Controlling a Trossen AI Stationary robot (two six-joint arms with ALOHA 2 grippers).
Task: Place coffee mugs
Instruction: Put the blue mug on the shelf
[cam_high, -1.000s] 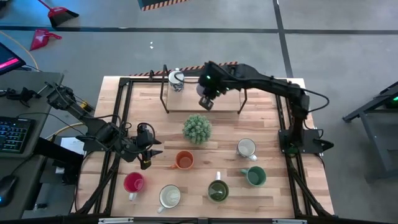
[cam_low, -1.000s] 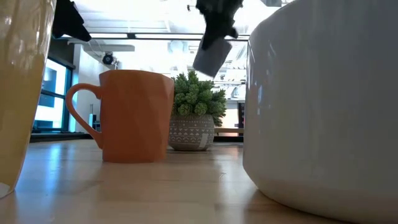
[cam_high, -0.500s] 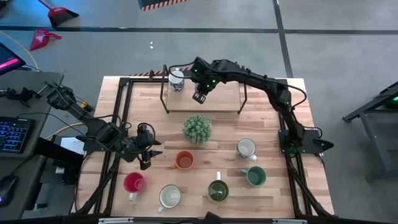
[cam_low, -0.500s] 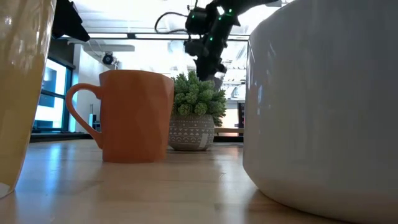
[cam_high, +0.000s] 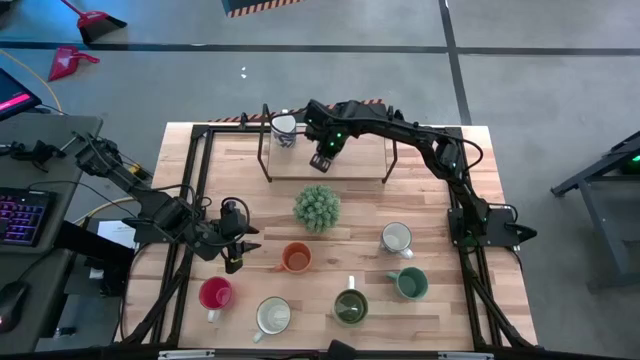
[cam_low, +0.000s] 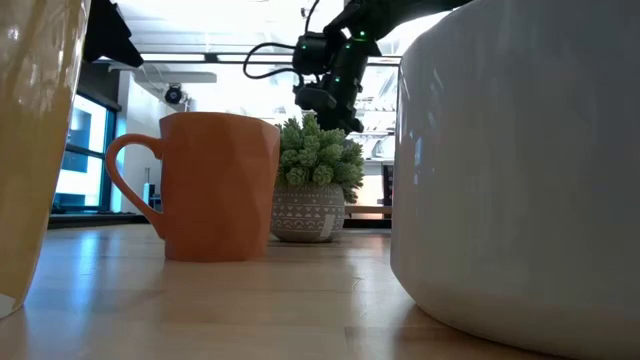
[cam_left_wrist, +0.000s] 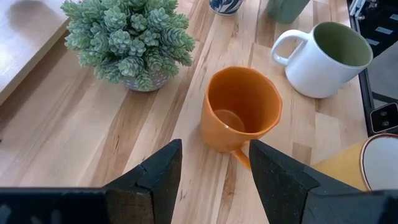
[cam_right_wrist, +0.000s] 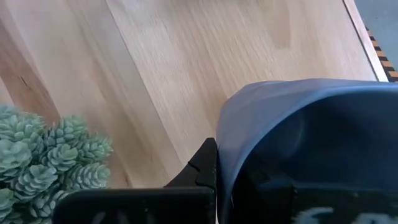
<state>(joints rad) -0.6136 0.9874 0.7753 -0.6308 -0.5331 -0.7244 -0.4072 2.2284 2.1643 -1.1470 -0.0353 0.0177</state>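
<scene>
Right gripper (cam_high: 322, 160) holds a blue mug (cam_right_wrist: 298, 143) over the shelf (cam_high: 360, 160) (bare beside the plant (cam_high: 317, 207)); left fingers (cam_left_wrist: 155, 171) gape wide.

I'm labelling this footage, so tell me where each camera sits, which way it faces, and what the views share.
High view: overhead, straight down on the table, both arms.
Low view: tabletop height, level past the orange mug; right arm overhead.
Left wrist view: above the orange mug, left gripper fingers open.
Right wrist view: above the shelf; right gripper holds a blue mug.
Shared: the plant shows in all four.
</scene>
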